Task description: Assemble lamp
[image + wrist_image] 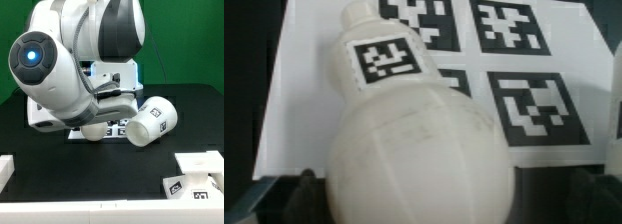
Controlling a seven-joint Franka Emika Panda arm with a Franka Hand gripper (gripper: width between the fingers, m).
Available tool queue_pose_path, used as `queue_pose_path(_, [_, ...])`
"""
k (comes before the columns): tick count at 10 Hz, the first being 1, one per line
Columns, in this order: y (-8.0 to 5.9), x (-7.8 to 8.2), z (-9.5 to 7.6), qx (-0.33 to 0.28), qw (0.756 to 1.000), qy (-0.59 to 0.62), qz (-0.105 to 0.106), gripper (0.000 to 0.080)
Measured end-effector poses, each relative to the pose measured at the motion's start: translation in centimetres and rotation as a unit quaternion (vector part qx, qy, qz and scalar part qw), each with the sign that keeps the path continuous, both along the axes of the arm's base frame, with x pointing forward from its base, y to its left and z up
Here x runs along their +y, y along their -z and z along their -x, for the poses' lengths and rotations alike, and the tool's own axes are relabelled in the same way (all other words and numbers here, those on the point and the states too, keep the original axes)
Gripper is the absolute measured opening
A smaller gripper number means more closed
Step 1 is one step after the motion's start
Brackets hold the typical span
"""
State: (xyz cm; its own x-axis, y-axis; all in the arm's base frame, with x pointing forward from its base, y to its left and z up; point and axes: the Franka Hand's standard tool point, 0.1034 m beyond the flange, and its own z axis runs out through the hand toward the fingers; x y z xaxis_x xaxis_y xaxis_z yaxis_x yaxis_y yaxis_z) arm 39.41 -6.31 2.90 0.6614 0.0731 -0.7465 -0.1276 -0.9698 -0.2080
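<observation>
Exterior view: the white arm [75, 60] is folded forward and bent low over the black table [60, 175]. Its lower end is down over the marker board [112, 128], and its bulk hides most of that board. The bulb [93, 131] shows only as a small pale round shape under the arm, on the board. Just beside the board, toward the exterior view's right, the shade [152, 120] lies tipped on its side, with a tag on its wall and its open end turned toward the arm. The square base [195, 172] sits well apart from both, near the table's front edge at the exterior view's right. A white block [5, 172] stands at the edge of the picture on the exterior view's left. Between that block and the base, the front of the table is bare black surface. The fingers cannot be made out from here.

Wrist view: the bulb [411, 140] fills the picture. It lies flat on the marker board [304, 75], its tagged neck pointing away from the camera over the board's four tags. The gripper [420, 205] is spread wide, with dim dark fingers [269, 200] either side of the bulb's round body. I cannot tell whether they touch it. A sliver of the shade shows at the right edge; the base does not appear here.
</observation>
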Motion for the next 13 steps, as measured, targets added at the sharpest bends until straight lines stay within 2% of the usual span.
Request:
queue_pose_path(1, [0.0, 0.1, 0.4, 0.010, 1.000, -0.022, 0.005, 0.0699])
queue_pose_path(4, [-0.4, -0.1, 0.2, 0.011, 0.999, -0.044, -0.007, 0.0699])
queue_pose_path(8, [-0.4, -0.1, 0.2, 0.011, 0.999, -0.045, -0.007, 0.0699])
queue_pose_path(9, [-0.4, -0.1, 0.3, 0.014, 0.999, -0.041, 0.002, 0.0699])
queue_pose_path(10, [-0.3, -0.3, 0.7, 0.026, 0.999, -0.033, 0.033, 0.0699])
queue_pose_path(11, [-0.4, 0.0, 0.9, 0.036, 0.996, -0.017, 0.083, 0.0699])
queue_pose_path(12, [0.0, 0.4, 1.2, 0.042, 0.995, -0.011, 0.086, 0.0699])
queue_pose_path(13, [0.0, 0.4, 1.1, 0.040, 0.996, -0.017, 0.077, 0.0699])
